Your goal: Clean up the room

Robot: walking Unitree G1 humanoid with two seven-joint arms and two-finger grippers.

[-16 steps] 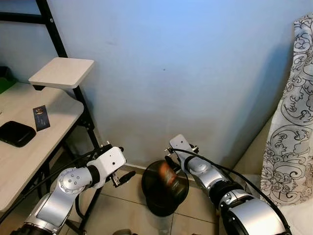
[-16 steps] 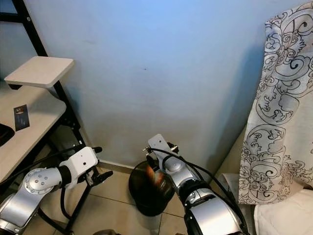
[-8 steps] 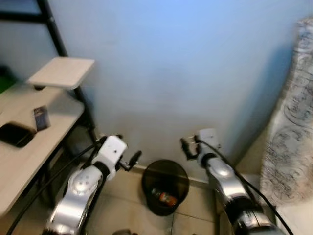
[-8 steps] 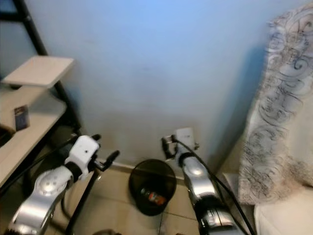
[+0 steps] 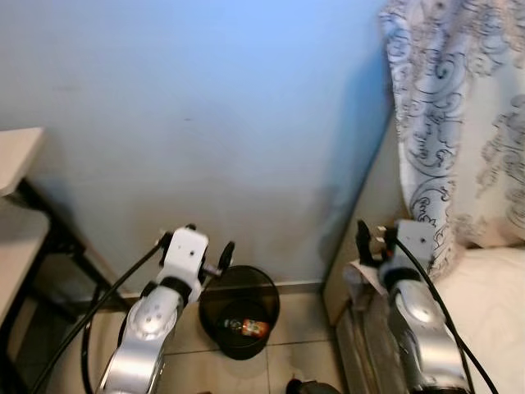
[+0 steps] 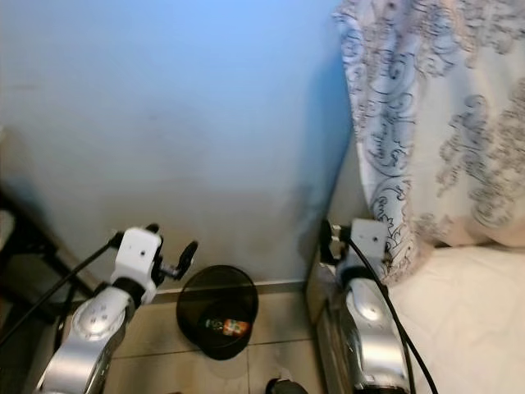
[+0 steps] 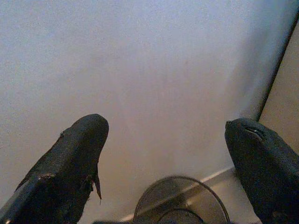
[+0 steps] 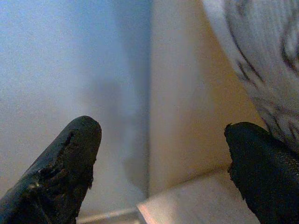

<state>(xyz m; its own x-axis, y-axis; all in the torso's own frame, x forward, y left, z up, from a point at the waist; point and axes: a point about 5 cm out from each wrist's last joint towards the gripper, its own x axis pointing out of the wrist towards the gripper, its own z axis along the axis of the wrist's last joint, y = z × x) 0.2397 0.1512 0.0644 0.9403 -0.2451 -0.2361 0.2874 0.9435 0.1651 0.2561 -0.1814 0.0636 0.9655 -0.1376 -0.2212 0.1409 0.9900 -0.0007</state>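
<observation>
Black waste bin (image 5: 239, 310) against the blue wall (image 5: 205, 123), an orange-labelled bottle (image 5: 247, 327) lying inside. Left gripper (image 7: 168, 154), at the bin's 10 o'clock, and right gripper (image 8: 163, 158), at its 3 o'clock by the patterned curtain (image 5: 443, 115), both have fingers spread and empty.

A round black bin (image 5: 239, 322) is standing upright on the tiled floor against the wall. An orange-and-red item (image 5: 247, 327) is lying on its side at the bottom of it.

A black waste bin (image 5: 238, 310) stands against the blue wall (image 5: 205, 123), open floor (image 5: 283, 361) separating it from the curtained (image 5: 447, 107) bed frame (image 5: 353, 287).
</observation>
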